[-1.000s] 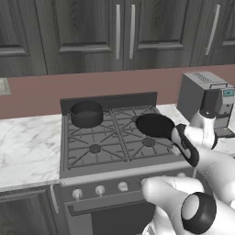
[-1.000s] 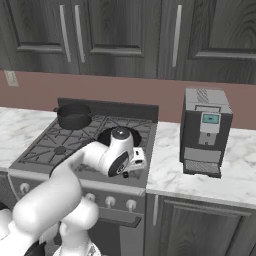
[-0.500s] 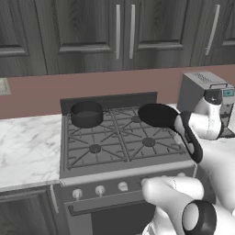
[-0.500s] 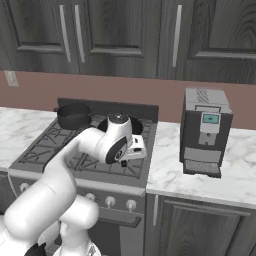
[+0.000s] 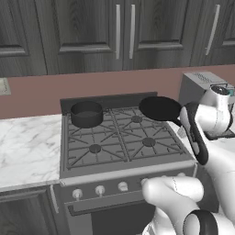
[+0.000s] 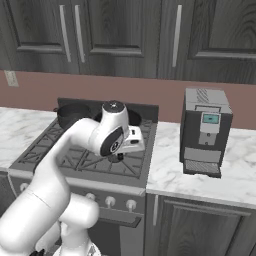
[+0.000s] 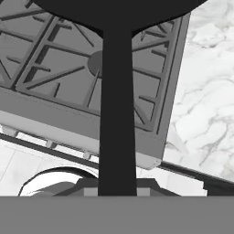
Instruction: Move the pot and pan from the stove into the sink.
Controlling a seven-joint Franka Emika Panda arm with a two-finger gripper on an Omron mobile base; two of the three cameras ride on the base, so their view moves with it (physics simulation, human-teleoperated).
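The black pan (image 5: 160,108) hangs in the air above the right side of the stove (image 5: 119,137). Its long handle (image 7: 117,114) runs straight down into my gripper (image 7: 117,187), which is shut on it. In the left base view the gripper (image 5: 182,125) sits just right of the pan, at the stove's right edge. The dark grey pot (image 5: 86,113) stands on the back left burner, also seen as the pot (image 6: 70,113) behind my arm. Below the pan lie the stove grates (image 7: 59,68). The sink is out of view.
A grey coffee machine (image 6: 206,131) stands on the marble counter (image 6: 200,175) right of the stove, close to my hand. White marble counter (image 5: 27,147) runs left of the stove. Dark cabinets hang above, and silver knobs (image 5: 100,190) line the stove front.
The pan has risen a little further with my hand, which stays shut on its handle. The pot has not moved.
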